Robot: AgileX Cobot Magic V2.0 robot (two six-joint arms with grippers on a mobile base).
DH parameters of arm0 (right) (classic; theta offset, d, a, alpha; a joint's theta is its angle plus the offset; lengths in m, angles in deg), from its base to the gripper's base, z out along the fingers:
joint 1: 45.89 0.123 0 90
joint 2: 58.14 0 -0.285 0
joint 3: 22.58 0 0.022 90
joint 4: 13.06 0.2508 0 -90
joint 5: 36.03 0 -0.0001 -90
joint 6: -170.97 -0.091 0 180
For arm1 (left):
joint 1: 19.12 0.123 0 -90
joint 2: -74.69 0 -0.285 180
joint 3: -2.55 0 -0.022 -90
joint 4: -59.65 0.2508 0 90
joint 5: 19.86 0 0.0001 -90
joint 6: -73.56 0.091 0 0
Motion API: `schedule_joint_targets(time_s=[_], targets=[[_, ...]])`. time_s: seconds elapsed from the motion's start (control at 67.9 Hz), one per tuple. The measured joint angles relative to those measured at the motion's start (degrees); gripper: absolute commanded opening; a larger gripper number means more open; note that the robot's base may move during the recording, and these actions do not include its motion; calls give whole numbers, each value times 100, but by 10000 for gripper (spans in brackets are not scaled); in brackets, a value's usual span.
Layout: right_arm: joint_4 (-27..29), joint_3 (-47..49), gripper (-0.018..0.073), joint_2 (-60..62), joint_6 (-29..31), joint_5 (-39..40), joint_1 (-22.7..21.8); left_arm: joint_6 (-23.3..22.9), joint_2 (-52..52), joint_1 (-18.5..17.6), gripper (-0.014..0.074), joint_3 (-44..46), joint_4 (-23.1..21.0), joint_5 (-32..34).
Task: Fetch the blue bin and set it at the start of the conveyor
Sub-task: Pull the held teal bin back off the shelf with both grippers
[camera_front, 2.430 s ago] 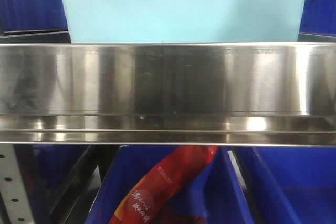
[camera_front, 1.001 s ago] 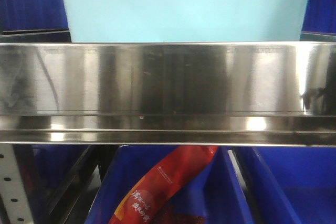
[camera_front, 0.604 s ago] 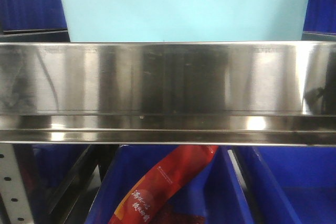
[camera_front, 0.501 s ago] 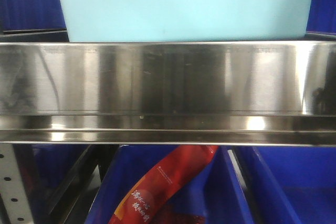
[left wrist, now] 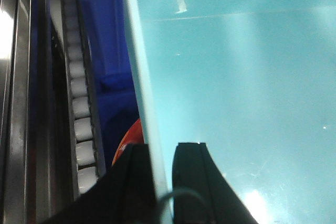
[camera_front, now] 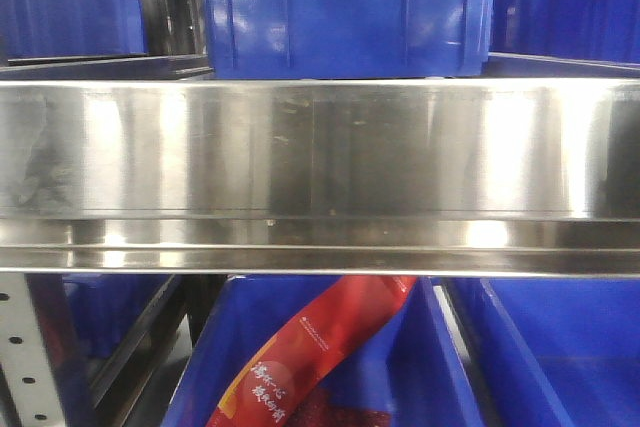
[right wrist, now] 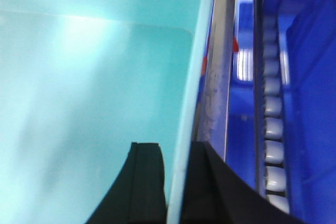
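**Both grippers clamped on the blue bin's side walls**

In the left wrist view, the left gripper point(left wrist: 161, 153) straddles the thin rim of the blue bin point(left wrist: 236, 103). One black finger is outside the wall and one inside, both pressed close against it. The right gripper point(right wrist: 176, 148) holds the opposite wall in the same way, closed on the rim with a finger on each face. Between them lies the bin's pale turquoise interior (smooth, glossy, with only light glare on it).

Just beyond the left wall a roller track point(left wrist: 81, 108) of small white rollers runs away from the camera, with dark blue plastic beside it. A matching roller track point(right wrist: 273, 124) runs past the right wall, beside a strip of bare metal.

In the front view a broad stainless shelf rail point(camera_front: 320, 147) spans the frame. Below it a red packet point(camera_front: 320, 347) with printed lettering lies slanted in a lower blue tub point(camera_front: 420, 367). Above and behind the rail stands a dark blue bin point(camera_front: 340, 7), with more dark blue bins on either side.
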Motion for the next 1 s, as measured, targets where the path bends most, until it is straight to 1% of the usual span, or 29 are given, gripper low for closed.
schedule_joint_targets(time_s=[0.147,0.574,0.736,1.001], targets=[[-13,0,-152,176,0,-4,7,0,-48,-2,-111,0,-35,0],[-26,0,-152,175,-10,-38,7,0,-48,-2,-111,0,-60,18],[-51,0,-152,175,-10,-27,7,0,-48,-2,-111,0,-60,245],[-95,0,-152,175,-19,96,7,0,-48,-2,-111,0,-48,822]])
